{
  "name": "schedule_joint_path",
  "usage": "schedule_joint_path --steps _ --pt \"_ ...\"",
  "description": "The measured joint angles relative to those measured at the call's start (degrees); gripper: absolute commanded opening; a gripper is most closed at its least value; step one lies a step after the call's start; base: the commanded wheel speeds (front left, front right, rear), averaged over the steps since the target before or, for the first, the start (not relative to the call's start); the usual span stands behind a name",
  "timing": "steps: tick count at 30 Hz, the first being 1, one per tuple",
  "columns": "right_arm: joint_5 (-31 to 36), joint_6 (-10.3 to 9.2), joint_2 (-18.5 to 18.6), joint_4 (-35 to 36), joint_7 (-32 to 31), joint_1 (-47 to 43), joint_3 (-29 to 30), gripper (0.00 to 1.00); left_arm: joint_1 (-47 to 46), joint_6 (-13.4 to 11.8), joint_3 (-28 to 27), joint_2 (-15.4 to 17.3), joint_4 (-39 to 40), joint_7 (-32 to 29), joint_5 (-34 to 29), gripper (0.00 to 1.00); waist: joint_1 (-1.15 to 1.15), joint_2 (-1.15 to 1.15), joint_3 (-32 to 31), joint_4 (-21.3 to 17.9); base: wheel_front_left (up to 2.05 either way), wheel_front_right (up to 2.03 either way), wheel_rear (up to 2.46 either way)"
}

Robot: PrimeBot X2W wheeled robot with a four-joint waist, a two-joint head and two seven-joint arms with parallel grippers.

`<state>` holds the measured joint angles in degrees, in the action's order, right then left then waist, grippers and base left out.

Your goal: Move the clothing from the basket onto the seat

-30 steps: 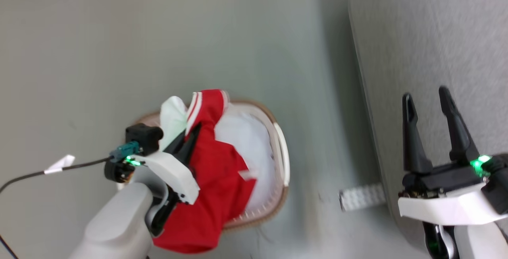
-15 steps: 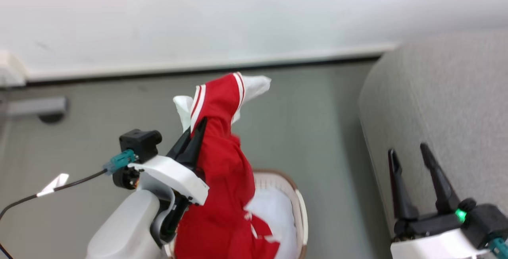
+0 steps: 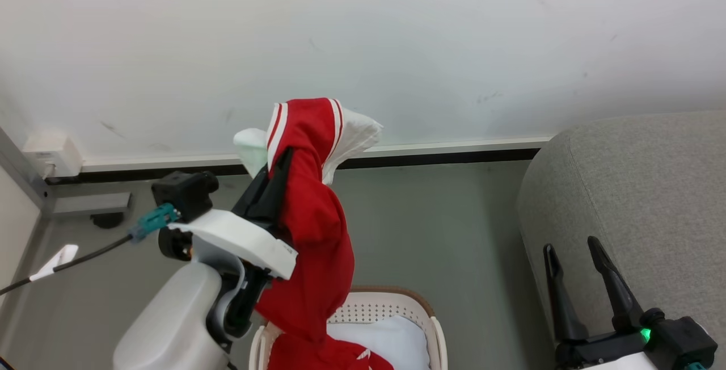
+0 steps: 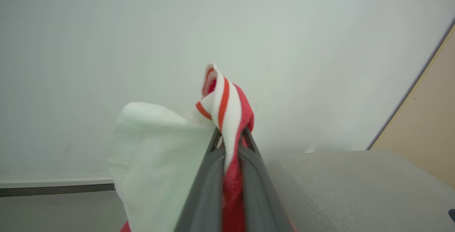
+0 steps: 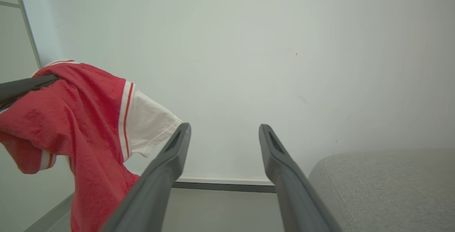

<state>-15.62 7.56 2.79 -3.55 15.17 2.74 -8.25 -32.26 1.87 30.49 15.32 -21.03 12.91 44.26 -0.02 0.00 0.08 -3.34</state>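
Judging the clothing (image 3: 317, 234) to be light, soft and limp, sagging wherever unsupported and likely slipping out of a shallow pinch; favouring a hold on a thick bunched fold near the striped trim rather than on one loose edge. Showing bright red, with white stripes along the band and white sleeve-like parts flaring out above the grip, the long red body drooping straight down. Dangling it from the left pincer (image 3: 286, 160), raised above the basket (image 3: 391, 296), the lowest red folds reaching down into the basket's mouth beside some white cloth (image 3: 391, 341) lying inside. Pinching that left pincer tight on a fold of red and striped fabric squeezed between both fingers. Carrying the right pincer (image 3: 570, 245) spread wide and gripping nothing, raised in the air and clear of the seat (image 3: 641, 188). Looking past all this onto grey floor (image 3: 442, 228) and a pale wall (image 3: 397, 46), the seat lying well apart from the basket, off to the right.
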Motion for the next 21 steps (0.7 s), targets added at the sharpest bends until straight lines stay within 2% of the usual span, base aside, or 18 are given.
schedule_joint_path --steps 11,21 --pt "1.9 -0.01 0.0 0.4 0.0 -0.5 -4.7 1.00 2.6 -1.4 0.7 0.4 4.7 -1.2 0.2 0.00 0.01 0.00 0.4 0.6 0.00 0.00 0.00" --pt "5.1 0.00 0.0 -2.4 0.0 3.3 -15.9 1.00 3.0 -2.0 1.9 0.4 7.3 -2.4 0.3 0.00 0.02 0.00 0.7 1.0 0.00 0.00 0.00"
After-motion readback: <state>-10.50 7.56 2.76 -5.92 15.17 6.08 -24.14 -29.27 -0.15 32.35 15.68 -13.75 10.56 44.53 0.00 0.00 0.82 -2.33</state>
